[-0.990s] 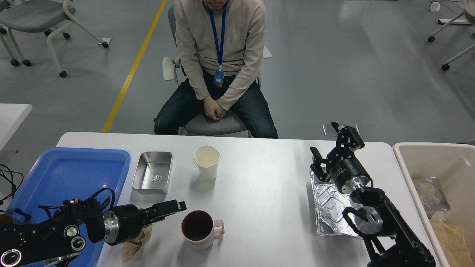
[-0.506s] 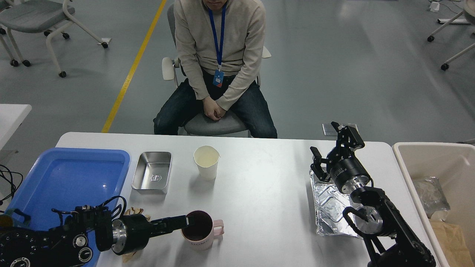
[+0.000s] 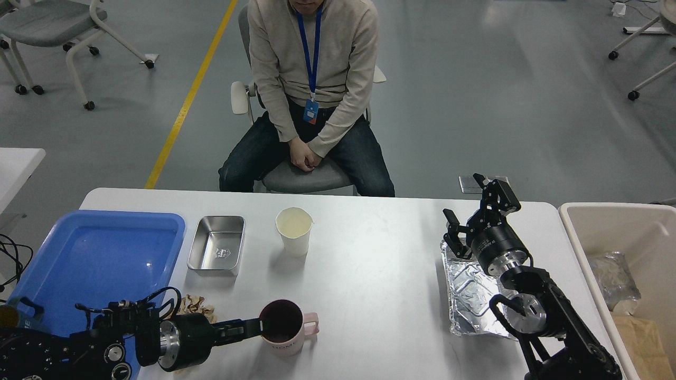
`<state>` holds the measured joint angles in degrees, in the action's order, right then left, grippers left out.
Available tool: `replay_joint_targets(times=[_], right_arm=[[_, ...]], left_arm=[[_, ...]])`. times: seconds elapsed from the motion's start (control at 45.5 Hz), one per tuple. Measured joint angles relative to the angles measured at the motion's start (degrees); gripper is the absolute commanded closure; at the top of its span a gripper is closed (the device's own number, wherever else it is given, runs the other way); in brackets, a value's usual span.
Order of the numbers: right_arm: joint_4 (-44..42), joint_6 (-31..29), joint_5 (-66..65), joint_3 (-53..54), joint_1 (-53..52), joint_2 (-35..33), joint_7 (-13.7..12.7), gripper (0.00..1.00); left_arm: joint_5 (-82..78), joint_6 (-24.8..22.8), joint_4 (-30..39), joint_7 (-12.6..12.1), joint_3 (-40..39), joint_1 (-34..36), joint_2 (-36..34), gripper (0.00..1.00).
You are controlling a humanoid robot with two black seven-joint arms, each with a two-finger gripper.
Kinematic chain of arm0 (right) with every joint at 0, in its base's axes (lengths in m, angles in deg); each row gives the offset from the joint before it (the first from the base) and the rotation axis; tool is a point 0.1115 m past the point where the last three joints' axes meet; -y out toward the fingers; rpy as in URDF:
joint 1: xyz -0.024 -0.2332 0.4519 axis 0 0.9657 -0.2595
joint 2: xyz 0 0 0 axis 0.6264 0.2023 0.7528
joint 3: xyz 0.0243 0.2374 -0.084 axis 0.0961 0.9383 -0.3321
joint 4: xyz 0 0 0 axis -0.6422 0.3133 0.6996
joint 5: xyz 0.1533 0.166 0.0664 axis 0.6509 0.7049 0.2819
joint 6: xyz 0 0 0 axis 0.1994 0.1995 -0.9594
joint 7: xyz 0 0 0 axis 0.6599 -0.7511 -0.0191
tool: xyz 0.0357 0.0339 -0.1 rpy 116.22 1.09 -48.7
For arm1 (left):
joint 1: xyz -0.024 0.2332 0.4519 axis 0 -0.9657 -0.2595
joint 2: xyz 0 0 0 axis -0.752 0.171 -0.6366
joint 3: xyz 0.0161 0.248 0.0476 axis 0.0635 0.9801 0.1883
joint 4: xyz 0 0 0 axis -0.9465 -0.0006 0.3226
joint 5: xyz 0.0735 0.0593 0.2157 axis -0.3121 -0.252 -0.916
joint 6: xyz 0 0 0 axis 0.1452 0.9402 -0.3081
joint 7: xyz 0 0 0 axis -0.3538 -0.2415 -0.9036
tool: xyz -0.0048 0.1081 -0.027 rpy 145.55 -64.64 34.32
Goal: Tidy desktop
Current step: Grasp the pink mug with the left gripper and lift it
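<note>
Reaching in from the near-left, my left gripper (image 3: 257, 327) has its fingertips right at the left rim of the pink mug (image 3: 285, 333). One finger looks to sit at or just inside the dark mouth; I cannot tell whether the other is outside the wall, so whether the jaws are spread or already pinching the rim is not readable from the head view.

Key relation: the mug lies directly ahead of the claw along the arm's own line, to the right of the fingertips, touching or nearly so. Its handle points right, away from the claw. The left arm is clearly the nearer one.

Outward from there: a crumpled brown paper scrap (image 3: 194, 306) just behind the wrist, the blue tray (image 3: 63, 232) at the left end of the desktop (image 3: 369, 274), a steel tin (image 3: 217, 245) and a paper cup (image 3: 293, 229) farther back.

My right gripper (image 3: 478, 208) is well apart, fingers spread and empty, above the far edge of a foil sheet (image 3: 470, 295); a beige bin (image 3: 575, 232) stands beside that end.

Judgement: the mug is the item in hand; a rim pinch, then a carry left toward the tray.
</note>
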<state>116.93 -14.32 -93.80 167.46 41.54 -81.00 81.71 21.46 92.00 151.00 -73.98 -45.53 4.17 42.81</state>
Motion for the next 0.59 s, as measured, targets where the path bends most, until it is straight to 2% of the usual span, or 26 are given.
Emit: replay_joint_targets(times=[0.132, 0.242, 0.594], right_arm=[[0.1, 0.0, 0.0, 0.1, 0.0, -0.5, 0.0, 0.0], [0.1, 0.0, 0.0, 0.1, 0.0, -0.6, 0.0, 0.0], [0.0, 0.1, 0.0, 0.1, 0.0, -0.6, 0.0, 0.0]], left_arm=[[0.0, 0.0, -0.1, 0.2, 0.1, -0.3, -0.1, 0.84], [0.1, 0.0, -0.1, 0.4, 0.3, -0.5, -0.2, 0.98], [0.8, 0.0, -0.1, 1.2, 1.3, -0.4, -1.1, 1.0]])
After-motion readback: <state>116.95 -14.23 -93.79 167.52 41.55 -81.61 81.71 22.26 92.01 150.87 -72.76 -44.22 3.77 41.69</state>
